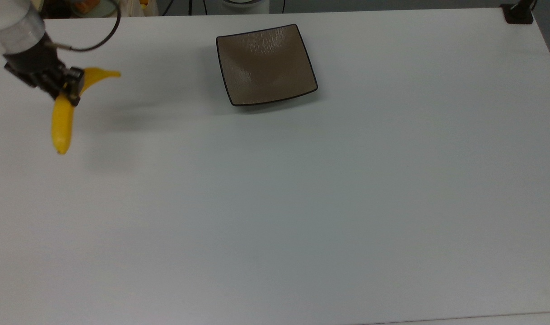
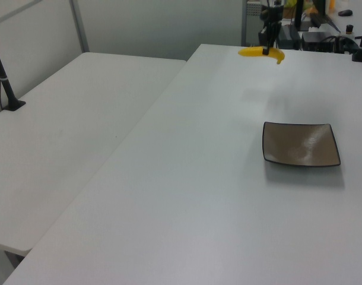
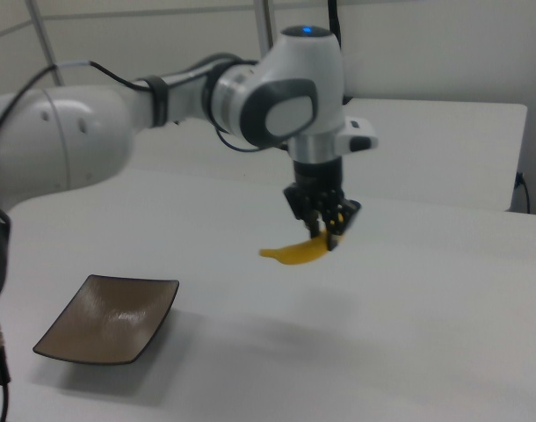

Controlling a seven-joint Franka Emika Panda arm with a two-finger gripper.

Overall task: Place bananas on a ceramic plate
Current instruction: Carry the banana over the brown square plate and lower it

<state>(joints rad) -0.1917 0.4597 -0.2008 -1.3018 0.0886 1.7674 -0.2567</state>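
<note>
While fingers [image 3: 331, 230] clamp it, banana [image 3: 296, 254] hangs midair — plate [image 3: 110, 318] apart.

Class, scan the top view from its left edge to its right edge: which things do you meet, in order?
Gripper holding the banana → ceramic plate → black mount at the table's far-right corner.

My black claw [image 3: 331, 230] grips a bright yellow banana [image 1: 63, 118]. The plate [image 1: 266, 64] is glossy brown-grey with a thin black rim; the table [image 1: 329, 203] is plain white.
</note>
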